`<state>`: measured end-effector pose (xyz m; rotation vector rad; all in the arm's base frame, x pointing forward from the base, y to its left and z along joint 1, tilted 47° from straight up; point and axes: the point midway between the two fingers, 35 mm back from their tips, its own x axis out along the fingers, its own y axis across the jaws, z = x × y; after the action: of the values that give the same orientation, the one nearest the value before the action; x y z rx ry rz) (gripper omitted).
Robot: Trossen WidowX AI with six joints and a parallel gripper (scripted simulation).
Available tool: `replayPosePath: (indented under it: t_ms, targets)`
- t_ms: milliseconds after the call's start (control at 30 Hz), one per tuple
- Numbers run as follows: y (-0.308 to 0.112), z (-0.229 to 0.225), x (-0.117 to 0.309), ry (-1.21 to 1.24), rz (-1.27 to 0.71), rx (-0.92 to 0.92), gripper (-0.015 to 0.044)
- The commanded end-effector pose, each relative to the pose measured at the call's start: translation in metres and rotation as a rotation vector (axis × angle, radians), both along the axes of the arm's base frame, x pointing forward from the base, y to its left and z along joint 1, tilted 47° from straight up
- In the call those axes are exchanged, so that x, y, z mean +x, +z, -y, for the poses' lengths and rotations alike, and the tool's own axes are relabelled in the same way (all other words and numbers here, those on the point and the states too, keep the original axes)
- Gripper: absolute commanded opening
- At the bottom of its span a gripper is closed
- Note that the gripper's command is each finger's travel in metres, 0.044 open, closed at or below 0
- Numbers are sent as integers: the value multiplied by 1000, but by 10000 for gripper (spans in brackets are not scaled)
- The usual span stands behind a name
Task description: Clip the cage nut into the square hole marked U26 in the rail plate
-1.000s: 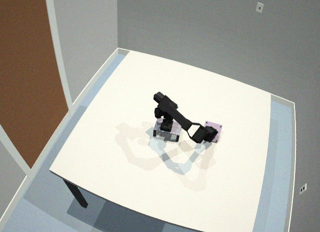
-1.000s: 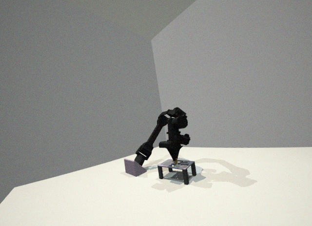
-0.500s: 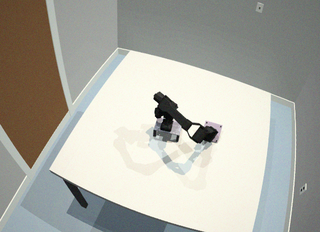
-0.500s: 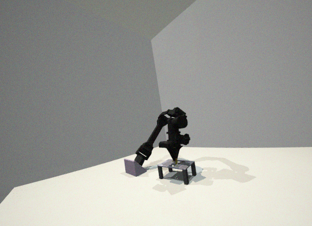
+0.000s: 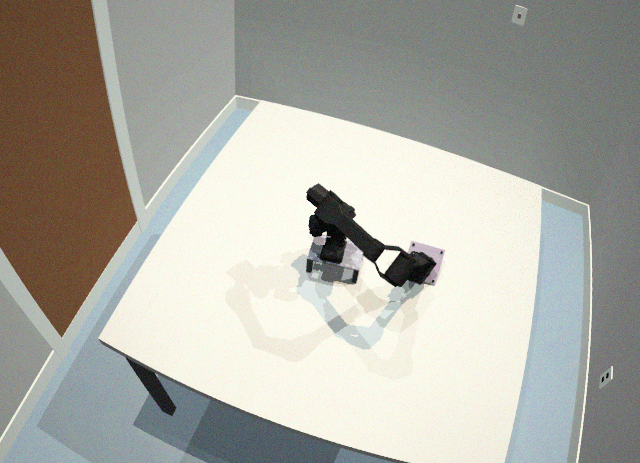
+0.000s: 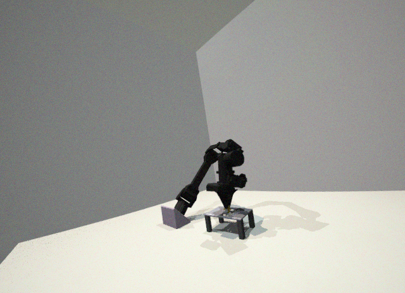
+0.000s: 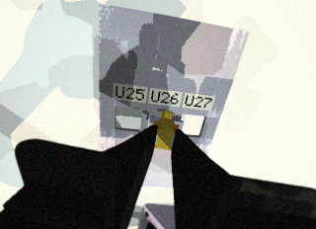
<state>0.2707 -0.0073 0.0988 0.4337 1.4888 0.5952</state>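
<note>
The cage nut point(image 6: 228, 209) point(image 7: 166, 132), a small yellow piece with orange bits at its sides, is at the rail plate point(image 5: 354, 255) point(image 6: 212, 213) point(image 7: 214, 48), over the spot below the U26 label point(image 7: 164, 98); I have it between the fingertips of my gripper point(image 5: 332, 251) point(image 6: 227, 207) point(image 7: 167, 129), which is clamped on it, one dark finger on either side; the nut's yellow end shows past the tips, toward the label, in my wrist view.

The nut and the tips cover most of the U26 hole, so I cannot tell whether the wings are through it; on the plate, the U25 opening point(image 7: 129, 121) shows on one side of the nut and the U27 opening point(image 7: 194, 125) on the other.

The gripper points down onto the plate from above; the plate stands on dark legs point(image 6: 241, 229) on the white table point(image 5: 258, 163) point(image 6: 98, 260); beside the plate, apart from it, is the arm's pale purple base point(image 5: 419, 245) point(image 6: 169, 217) point(image 7: 159, 210), from which the black arm point(image 5: 356, 233) point(image 6: 200, 175) reaches up and over to the plate.
</note>
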Motion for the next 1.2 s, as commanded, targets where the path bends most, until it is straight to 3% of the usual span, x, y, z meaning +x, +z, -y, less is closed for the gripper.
replayPosePath:
  t_ms: [0,1167]
  targets:
    - [0,1,-1,-1,0,-9,37]
    - [1,-1,-1,-3,2,-41,37]
